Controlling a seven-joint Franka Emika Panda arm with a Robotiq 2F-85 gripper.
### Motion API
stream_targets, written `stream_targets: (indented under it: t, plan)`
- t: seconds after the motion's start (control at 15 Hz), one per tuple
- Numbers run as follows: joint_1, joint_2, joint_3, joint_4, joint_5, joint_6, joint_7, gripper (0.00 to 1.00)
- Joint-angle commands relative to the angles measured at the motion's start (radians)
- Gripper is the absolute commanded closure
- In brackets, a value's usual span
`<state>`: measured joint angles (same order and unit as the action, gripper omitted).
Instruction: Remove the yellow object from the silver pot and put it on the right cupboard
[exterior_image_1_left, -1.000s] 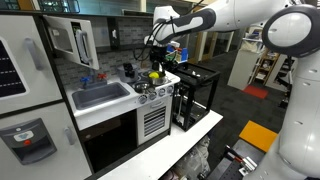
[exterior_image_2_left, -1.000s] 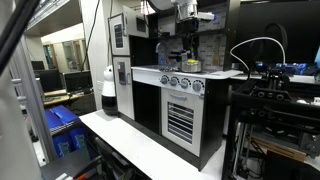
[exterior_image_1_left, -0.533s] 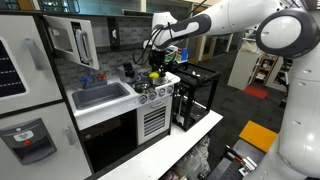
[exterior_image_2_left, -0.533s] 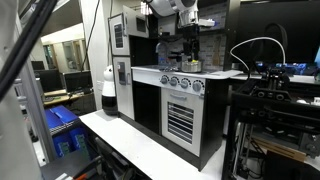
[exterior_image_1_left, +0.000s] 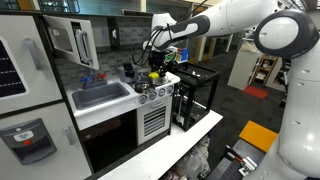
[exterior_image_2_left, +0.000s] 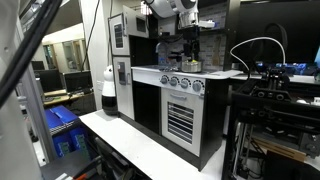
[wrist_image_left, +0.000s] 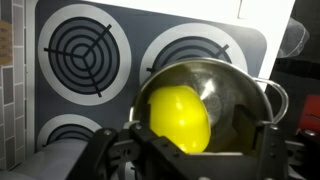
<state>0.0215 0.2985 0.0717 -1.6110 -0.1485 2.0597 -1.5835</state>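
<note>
1. Nearest, in the wrist view, the gripper (wrist_image_left: 186, 160) has its jaws spread wider than the ball, gripping nothing.
2. Between them sits the yellow object (wrist_image_left: 178, 118), inside the silver pot (wrist_image_left: 245, 95) on the stove top (wrist_image_left: 85, 55).
3. In an exterior view the arm (exterior_image_1_left: 225, 18) has shifted slightly over the last second, then held. It looks aligned, but grasp and carry remain ahead.

Glossy, smooth yellow object (wrist_image_left: 178, 120); shiny, reflective metal silver pot (wrist_image_left: 235, 95); matt grey stovetop (wrist_image_left: 85, 50) with flat printed rings.
</note>
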Motion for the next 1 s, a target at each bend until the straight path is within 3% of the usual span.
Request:
stream_targets:
  t: [0.0, 0.93]
  plan:
    - [-0.008, 0.014, 0.011, 0.006, 0.017, 0.029, -0.017, 0.16]
    - [-0.014, -0.003, 0.019, -0.045, 0.094, 0.051, -0.020, 0.16]
